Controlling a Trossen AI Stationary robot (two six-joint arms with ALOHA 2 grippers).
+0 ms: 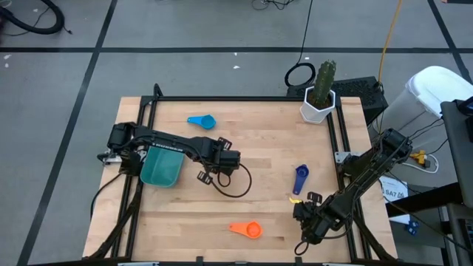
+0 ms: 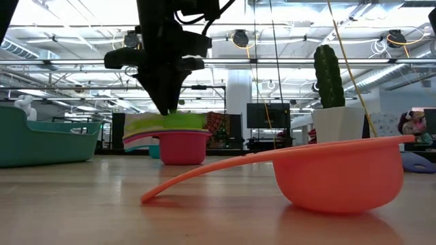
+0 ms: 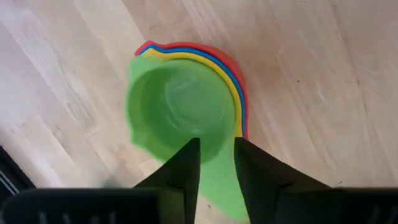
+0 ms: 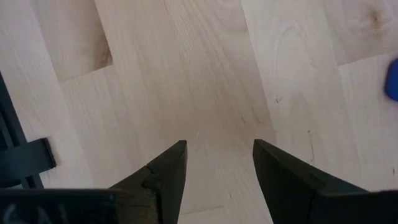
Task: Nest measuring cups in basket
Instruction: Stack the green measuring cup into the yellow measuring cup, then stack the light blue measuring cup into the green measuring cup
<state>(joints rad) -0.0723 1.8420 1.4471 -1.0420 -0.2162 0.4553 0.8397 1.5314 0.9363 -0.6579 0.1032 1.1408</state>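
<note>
Teal basket (image 1: 161, 168) just left of left gripper (image 3: 216, 163), fingers narrowly parted astride green cup's (image 3: 177, 112) handle atop nested stack on the table, hidden from overhead. Right gripper (image 4: 217, 163) spread, empty, right of basket.

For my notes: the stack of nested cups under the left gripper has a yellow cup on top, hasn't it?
Not quite: the top cup is green, with yellow, blue and red rims beneath it, as the left wrist view shows. The stack is indeed under the left gripper.
</note>
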